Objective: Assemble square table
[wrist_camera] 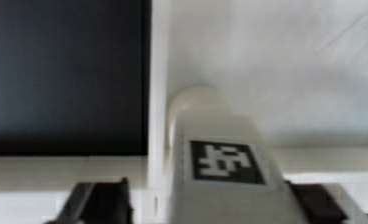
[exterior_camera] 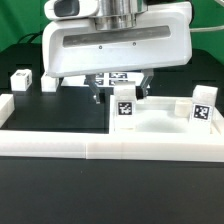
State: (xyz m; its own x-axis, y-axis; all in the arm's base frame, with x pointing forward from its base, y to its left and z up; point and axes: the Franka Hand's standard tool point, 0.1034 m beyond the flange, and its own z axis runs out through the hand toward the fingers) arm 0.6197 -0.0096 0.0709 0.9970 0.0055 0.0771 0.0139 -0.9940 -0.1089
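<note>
The square table's white slab lies flat behind the border wall, on the exterior view's right. One white tagged leg stands upright at the slab's left corner. My gripper straddles this leg from above. In the wrist view the leg stands between my two dark fingers, beside the slab. My gripper looks open: a gap shows between one finger and the leg, and the other finger is close against it. A second tagged leg stands at the slab's right end, with a short white stub beside it.
A long low white border wall runs across the front. Two more white tagged pieces stand on the black table at the left. The marker board lies behind the gripper.
</note>
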